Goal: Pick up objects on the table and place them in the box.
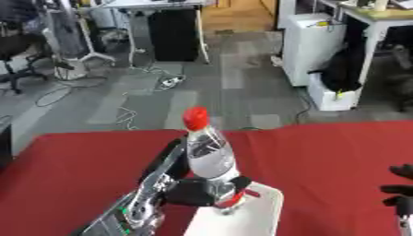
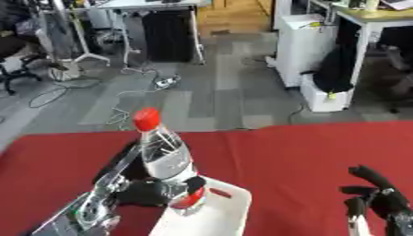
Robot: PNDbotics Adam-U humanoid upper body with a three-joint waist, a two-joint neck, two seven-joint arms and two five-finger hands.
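Right now the left hand (image 1: 190, 190) holds a clear plastic water bottle (image 1: 209, 154) w/ a red cap, upright, its base over the far part of the white box (image 1: 256, 213) on the red surface (image 1: 322, 152). Risk: released while tilted or off the rim, it could topple out & roll. Left fingers (image 1: 238, 185) are curled round the bottle's lower body. Right hand (image 2: 377, 196) idles at lower right, fingers relaxed, holding 0 items.

So the count: one bottle (image 1: 209, 154) in the left robot hand (image 1: 193, 191), one white box (image 1: 246, 214) under it, two robot hands total, second one (image 2: 379, 196) off right.
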